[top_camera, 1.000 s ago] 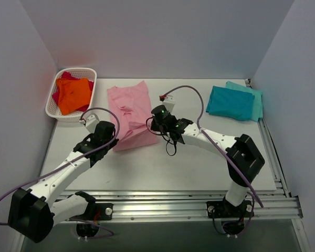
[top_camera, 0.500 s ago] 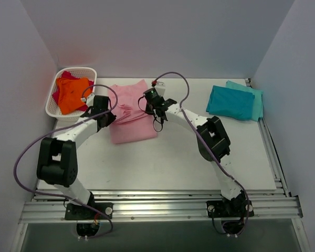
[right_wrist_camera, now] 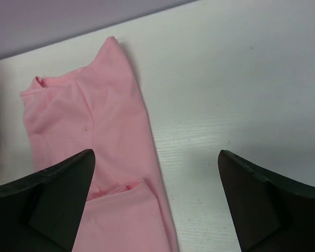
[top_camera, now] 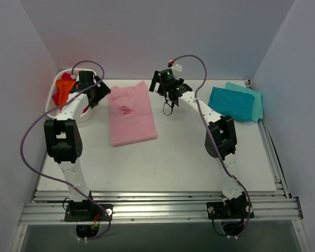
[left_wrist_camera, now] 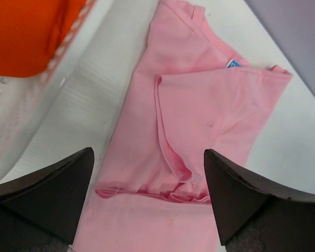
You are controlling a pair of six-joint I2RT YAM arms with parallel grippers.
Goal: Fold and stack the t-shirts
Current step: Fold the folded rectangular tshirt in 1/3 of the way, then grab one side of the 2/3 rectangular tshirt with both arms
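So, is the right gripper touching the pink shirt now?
Apart. In the top view the right gripper hangs beside the pink shirt, with table showing between them.

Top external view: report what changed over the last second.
The left gripper and right gripper swung away from the bases, from the near half of the pink t-shirt to its far end; both are open now. The teal pile and basket stayed put.

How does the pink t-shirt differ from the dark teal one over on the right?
The light pink cotton t-shirt lies alone left of centre, a long, loosely folded strip with wrinkles. The darker teal folded t-shirt is a shorter, tidier block at the right, resting on a lighter turquoise t-shirt. Both lie flat on the white table.
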